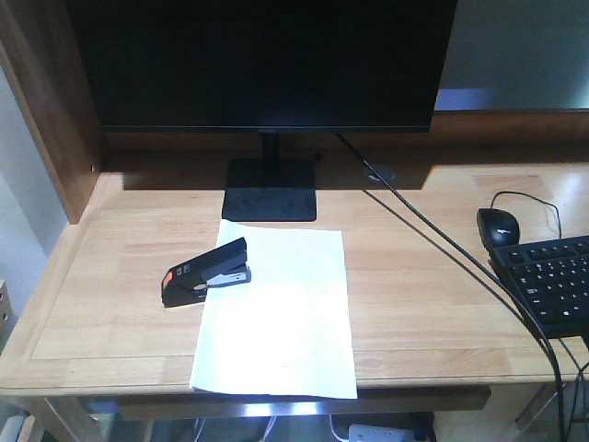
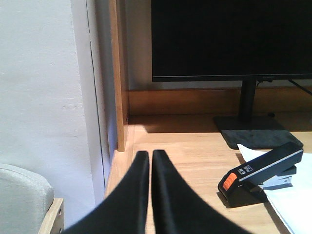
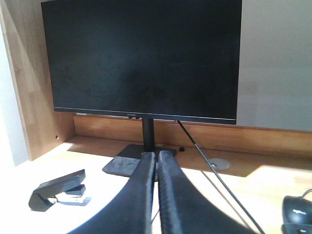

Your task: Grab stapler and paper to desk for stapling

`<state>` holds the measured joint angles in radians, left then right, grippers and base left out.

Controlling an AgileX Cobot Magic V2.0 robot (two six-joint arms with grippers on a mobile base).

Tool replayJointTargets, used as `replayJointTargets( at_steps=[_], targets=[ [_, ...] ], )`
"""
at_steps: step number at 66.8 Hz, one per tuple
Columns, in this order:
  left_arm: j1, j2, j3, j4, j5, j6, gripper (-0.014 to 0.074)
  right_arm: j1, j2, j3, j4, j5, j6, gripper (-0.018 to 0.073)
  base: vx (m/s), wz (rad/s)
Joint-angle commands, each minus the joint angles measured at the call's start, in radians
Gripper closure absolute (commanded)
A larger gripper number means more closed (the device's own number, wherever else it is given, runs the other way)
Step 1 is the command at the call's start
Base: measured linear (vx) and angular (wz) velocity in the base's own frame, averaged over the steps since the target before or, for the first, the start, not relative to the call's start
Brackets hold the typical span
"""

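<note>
A black stapler (image 1: 206,273) with an orange rear is sitting left of centre, its front end resting on the white paper (image 1: 276,313) lying on the tabletop (image 1: 120,304). Both claws, left (image 2: 150,155) and right (image 3: 157,155), are pressed together, holding nothing.

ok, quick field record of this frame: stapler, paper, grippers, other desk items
stapler: on the desk, front end over the paper's left edge
paper: flat, before the monitor base, near edge overhanging the desk front
left gripper: shut, empty, left of stapler
right gripper: shut, empty
other: mouse, keyboard at right
</note>
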<state>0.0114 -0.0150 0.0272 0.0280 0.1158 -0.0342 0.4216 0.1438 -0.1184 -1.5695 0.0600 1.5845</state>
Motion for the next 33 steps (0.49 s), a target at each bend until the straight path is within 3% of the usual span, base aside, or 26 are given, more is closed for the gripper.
replayJointTargets(
  at_steps=[1,7,13,33],
  targets=[
    [0.001,-0.013,0.028,0.0,-0.07,-0.007,0.0603,-0.002,0.009,-0.028,-0.002,0.025,-0.041,0.0568,0.0,0.0],
    [0.001,-0.013,0.028,0.0,-0.07,-0.007,0.0603,-0.002,0.009,-0.029,0.09,0.035,-0.118,0.0568,0.0,0.0],
    [0.001,-0.013,0.028,0.0,-0.07,-0.007,0.0603,-0.002,0.009,-0.028,0.206,0.052,-0.28,0.0568,0.0,0.0],
    [0.001,-0.013,0.028,0.0,-0.07,-0.007,0.0603,-0.003,0.009,-0.029,0.909,0.08,-1.135,0.0568,0.0,0.0]
  ],
)
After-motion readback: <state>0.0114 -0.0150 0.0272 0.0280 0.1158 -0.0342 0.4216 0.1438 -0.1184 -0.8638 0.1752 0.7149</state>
